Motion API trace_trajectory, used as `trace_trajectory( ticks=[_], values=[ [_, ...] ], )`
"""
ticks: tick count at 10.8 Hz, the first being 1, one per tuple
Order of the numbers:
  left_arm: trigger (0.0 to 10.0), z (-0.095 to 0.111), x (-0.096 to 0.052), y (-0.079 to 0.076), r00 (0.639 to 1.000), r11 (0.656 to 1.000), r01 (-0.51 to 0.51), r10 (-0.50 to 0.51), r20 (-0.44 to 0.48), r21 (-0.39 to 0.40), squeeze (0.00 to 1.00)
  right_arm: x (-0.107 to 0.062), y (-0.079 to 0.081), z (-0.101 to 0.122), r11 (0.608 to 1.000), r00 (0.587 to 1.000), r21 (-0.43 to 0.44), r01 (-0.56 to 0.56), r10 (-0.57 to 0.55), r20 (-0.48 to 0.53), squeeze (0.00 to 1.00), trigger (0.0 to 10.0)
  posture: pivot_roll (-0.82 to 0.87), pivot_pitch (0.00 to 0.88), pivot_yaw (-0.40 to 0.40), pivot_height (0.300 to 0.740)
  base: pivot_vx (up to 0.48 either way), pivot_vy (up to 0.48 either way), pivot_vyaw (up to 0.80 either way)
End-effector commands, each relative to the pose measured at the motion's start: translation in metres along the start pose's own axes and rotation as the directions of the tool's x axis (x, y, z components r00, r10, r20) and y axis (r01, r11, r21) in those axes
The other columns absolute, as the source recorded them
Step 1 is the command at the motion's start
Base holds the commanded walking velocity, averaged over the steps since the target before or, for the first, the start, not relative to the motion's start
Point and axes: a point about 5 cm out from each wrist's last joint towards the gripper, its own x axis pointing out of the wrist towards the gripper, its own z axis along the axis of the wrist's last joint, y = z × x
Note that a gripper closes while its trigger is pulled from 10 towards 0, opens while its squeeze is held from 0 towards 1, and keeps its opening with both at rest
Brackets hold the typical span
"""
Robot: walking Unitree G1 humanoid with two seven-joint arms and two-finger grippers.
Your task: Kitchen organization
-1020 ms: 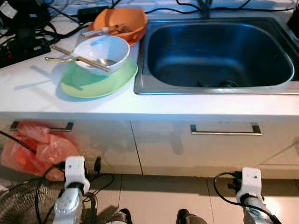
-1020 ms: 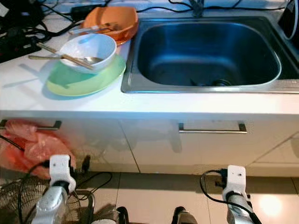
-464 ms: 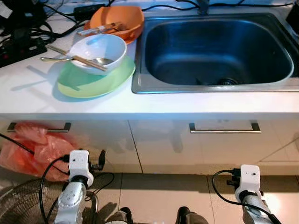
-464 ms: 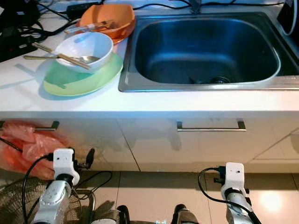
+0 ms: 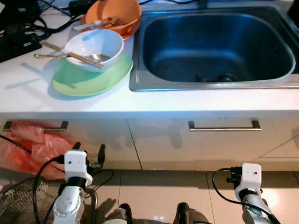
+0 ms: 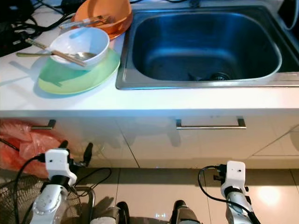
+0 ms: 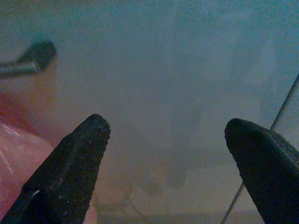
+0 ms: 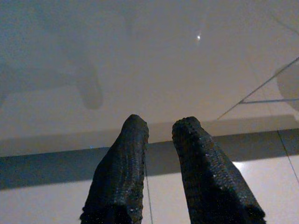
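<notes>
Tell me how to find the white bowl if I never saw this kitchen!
Find the big metal sink in the white counter and look just to its left. There a stack of dishes sits, and the white bowl rests on a green plate. Unlike the orange bowl behind it, it has chopsticks lying across its rim.

The sink (image 5: 215, 46) is brushed steel with a dull sheen, set in a smooth, glossy white counter (image 5: 140, 105). The white bowl (image 5: 93, 44) and green plate (image 5: 88, 81) look glazed; the orange bowl (image 5: 114, 11) looks like plastic. Wooden chopsticks (image 5: 70, 53) lie by a metal spoon (image 5: 56, 57). Cabinet handles (image 5: 224, 126) are satin metal, floor tiles (image 5: 154, 191) shiny, and the red bag (image 5: 28, 149) is crinkled thin plastic
</notes>
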Motion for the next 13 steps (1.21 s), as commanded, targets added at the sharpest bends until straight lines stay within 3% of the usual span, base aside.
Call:
trace_trajectory(
  ticks=[1,6,7,9,11,13],
  values=[
    [10.0,0.003,-0.009,0.005,1.0,1.0,-0.022,0.022,-0.005,0.017,0.0,-0.004,-0.002,-0.005,1.0,1.0,0.019,0.006,-0.006,-0.001,0.0,10.0,0.01,0.247,0.074,0.74,0.0,0.0,0.0],
    [10.0,0.046,-0.028,0.02,0.993,0.993,-0.103,0.099,0.061,0.063,0.0,-0.006,-0.004,-0.004,0.996,0.996,-0.007,0.084,-0.084,0.031,0.0,10.0,-0.02,0.26,0.084,0.74,0.0,0.0,0.0],
    [10.0,0.055,-0.027,0.023,0.992,0.991,-0.105,0.099,0.075,0.078,0.0,-0.072,-0.057,0.028,0.993,0.95,-0.003,0.118,-0.112,0.292,0.0,10.0,-0.03,0.258,0.09,0.74,0.0,0.0,0.0],
    [10.0,0.064,-0.023,0.028,0.989,0.989,-0.12,0.112,0.101,0.084,0.0,-0.129,-0.07,0.069,0.995,0.896,-0.036,0.096,-0.07,0.439,0.0,10.0,-0.03,0.252,0.095,0.74,0.0,0.0,0.0],
    [10.0,0.075,-0.017,0.024,0.989,0.991,-0.097,0.086,0.117,0.088,0.0,-0.14,-0.068,0.088,0.999,0.869,-0.025,0.045,-0.027,0.494,0.0,10.0,-0.04,0.244,0.107,0.74,0.0,0.0,0.0],
    [10.0,0.081,-0.014,0.025,0.988,0.99,-0.103,0.091,0.126,0.093,0.0,-0.15,-0.062,0.107,1.0,0.882,0.013,0.029,-0.031,0.47,0.0,10.0,-0.03,0.234,0.105,0.74,0.0,0.0,0.0]
  ],
)
